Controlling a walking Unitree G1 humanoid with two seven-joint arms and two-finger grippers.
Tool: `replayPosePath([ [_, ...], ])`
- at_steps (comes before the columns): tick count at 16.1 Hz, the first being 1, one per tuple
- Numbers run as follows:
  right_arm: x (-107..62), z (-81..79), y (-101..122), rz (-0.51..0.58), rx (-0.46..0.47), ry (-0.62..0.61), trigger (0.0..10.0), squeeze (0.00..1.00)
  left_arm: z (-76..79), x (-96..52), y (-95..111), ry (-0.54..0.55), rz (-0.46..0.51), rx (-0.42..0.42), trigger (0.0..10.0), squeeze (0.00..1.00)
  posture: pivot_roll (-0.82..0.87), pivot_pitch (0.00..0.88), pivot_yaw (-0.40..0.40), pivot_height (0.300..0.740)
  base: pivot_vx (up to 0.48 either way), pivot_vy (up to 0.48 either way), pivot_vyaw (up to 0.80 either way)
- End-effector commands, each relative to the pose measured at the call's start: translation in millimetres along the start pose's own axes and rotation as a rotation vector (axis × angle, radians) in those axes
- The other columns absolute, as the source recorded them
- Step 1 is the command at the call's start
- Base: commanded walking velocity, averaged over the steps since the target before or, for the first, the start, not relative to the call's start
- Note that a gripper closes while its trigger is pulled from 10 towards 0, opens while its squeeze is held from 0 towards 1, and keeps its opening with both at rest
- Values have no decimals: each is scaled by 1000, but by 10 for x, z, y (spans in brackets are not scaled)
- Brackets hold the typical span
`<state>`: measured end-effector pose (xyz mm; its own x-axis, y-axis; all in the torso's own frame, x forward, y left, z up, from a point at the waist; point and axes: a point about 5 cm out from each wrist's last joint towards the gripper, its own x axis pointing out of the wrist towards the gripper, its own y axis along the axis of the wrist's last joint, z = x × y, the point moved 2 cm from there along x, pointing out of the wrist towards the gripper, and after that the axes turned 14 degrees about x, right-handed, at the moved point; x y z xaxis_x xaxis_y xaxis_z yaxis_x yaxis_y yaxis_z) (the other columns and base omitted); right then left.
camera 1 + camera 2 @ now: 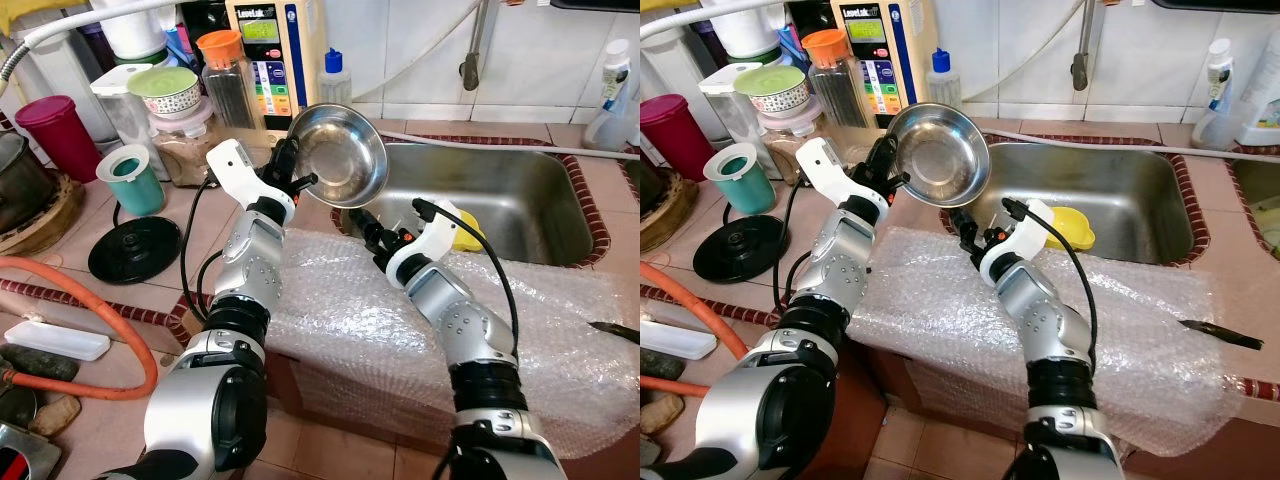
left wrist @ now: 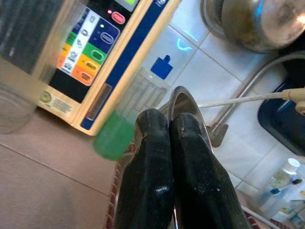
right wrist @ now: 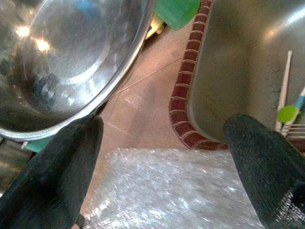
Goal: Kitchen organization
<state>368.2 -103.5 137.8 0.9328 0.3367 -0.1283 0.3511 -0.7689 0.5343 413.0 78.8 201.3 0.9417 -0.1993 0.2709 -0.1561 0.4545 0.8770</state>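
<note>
I have the left arm bent up over the counter (image 1: pixel 200 215), its left hand (image 1: pixel 296 180) pinched tight on the rim of the steel bowl (image 1: pixel 338 154). The left wrist view shows both black fingers (image 2: pixel 157 181) pressed together with the bowl's edge between them. The bowl is held off the counter, tipped on its side with its hollow facing me, above the counter's near-left corner of the sink (image 1: pixel 530 200); it looks empty and shiny inside.

My right arm reaches forward over the bubble wrap (image 1: pixel 400 330) that covers the counter's front edge. Its right hand (image 1: pixel 366 227) is spread wide, fingers well apart, just below the bowl and not touching it.

The sink holds a yellow dish (image 1: pixel 1072 226) near its front wall. At the counter's back-left stand a teal cup (image 1: pixel 133 180), a maroon cup (image 1: pixel 58 135), a jar with an orange lid (image 1: pixel 227 75) and a patterned bowl (image 1: pixel 165 90) set on a jar of brown powder (image 1: pixel 185 150).
</note>
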Motion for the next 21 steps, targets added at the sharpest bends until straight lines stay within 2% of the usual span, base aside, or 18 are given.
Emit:
replayPosePath([
  [1, -85, 97, 81, 26, 0, -24, 10000, 0, -118, -6, 90, 33, 21, 24, 0, 0, -55, 0, 124, 740, 0, 0, 0],
  [4, -271, 264, 198, 65, 6, -54, 10000, 0, -161, -24, 78, 49, 14, 24, 0, 0, -56, 0, 130, 740, 0, 0, 0],
  [7, -324, 198, 247, 79, 15, -10, 10000, 0, -43, -37, -4, 6, -8, 6, 0, 0, -64, 0, 135, 740, 0, 0, 0],
  [11, -229, -60, 300, 107, 68, 115, 10000, 0, 211, -100, -167, -92, -44, -32, 0, 0, -66, 0, 137, 740, 0, 0, 0],
  [15, -118, -214, 214, 73, 112, 195, 10000, 0, 322, -159, -236, -135, -66, -50, 0, 0, -55, 0, 129, 740, 0, 0, 0],
  [20, 15, -226, 90, 36, 111, 171, 10000, 0, 418, -179, -188, -175, -52, -103, 0, 0, -55, 0, 129, 740, 0, 0, 0],
  [21, 63, -220, 77, 38, 104, 143, 8784, 0, 433, -185, -166, -181, -48, -109, 0, 0, -55, 0, 129, 740, 0, 0, 0],
])
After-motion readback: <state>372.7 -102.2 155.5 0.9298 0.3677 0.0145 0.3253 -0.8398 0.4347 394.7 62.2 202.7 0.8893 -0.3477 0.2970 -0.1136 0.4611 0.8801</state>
